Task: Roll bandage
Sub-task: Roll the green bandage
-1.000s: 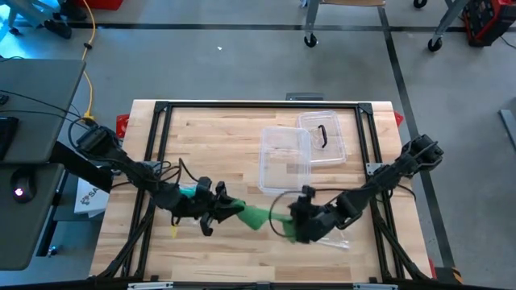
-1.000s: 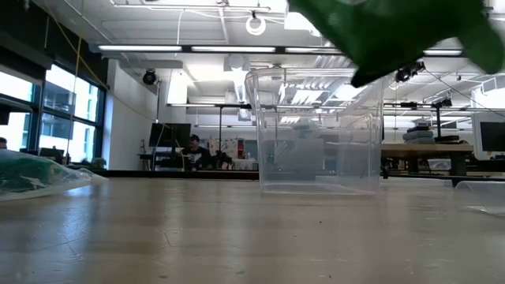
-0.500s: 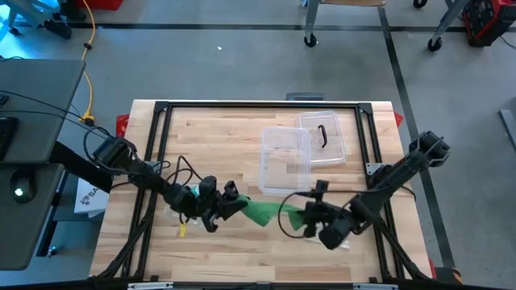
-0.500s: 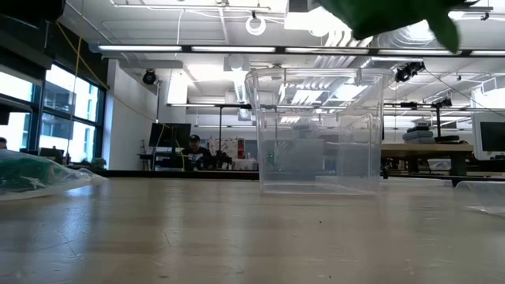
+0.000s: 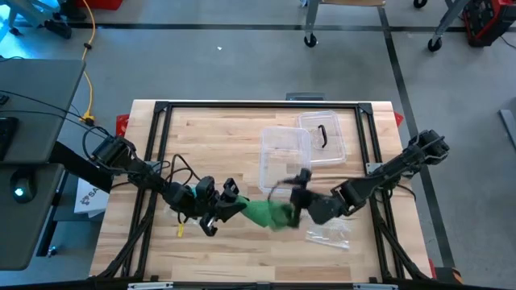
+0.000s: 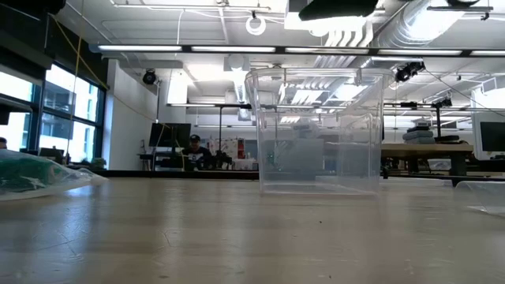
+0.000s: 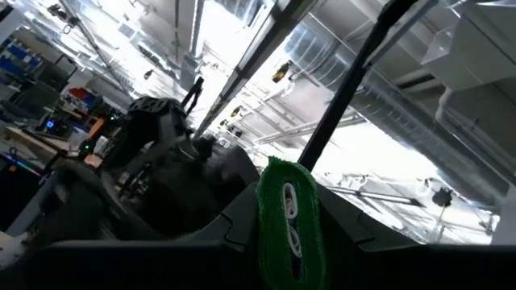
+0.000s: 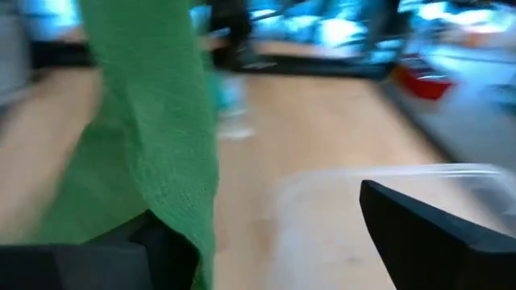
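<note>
Wooden table, clear tub; left pincer grips green bandage; right pincer spread open.

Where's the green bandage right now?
High view: the green bandage is stretched between the left gripper and right gripper, near the table's front, just below the clear container.

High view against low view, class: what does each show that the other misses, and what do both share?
Only the high view shows the green bandage stretched between the left gripper and the right gripper, plus the clear lid with its dark handle. Only the low view shows the room behind, with a person seated far off. Both show the clear container standing on the wooden table.
</note>
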`<state>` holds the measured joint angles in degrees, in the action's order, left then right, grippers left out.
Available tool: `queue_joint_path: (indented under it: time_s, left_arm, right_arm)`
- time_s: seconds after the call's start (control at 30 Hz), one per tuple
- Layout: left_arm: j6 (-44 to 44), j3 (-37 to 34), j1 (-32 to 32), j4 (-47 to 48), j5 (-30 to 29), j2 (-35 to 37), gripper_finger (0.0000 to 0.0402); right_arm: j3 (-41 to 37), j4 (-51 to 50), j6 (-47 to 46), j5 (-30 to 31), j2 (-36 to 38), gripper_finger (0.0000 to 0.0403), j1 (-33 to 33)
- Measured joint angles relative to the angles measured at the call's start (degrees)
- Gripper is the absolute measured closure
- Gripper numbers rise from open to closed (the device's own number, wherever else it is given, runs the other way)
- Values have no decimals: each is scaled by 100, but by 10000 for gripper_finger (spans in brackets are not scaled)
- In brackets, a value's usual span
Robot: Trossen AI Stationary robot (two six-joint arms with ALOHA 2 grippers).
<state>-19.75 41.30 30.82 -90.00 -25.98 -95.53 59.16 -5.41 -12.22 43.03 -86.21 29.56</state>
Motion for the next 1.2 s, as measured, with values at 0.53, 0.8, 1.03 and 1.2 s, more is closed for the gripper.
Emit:
queue_joint_path:
  time_s: [0.53,0.8,1.03,1.2]
  left_arm:
    - [1134,247,79,-1,35,0,332]
    - [1397,247,137,29,113,0,332]
    - [1451,247,169,149,139,-15,332]
    - [1510,247,168,140,-17,-15,332]
  right_arm:
    - [0,1210,3245,2003,-440,93,530]
    - [0,1980,2437,964,-109,93,805]
    - [0,1955,1566,-1230,-40,93,681]
    - [0,2050,2160,1849,-40,93,1277]
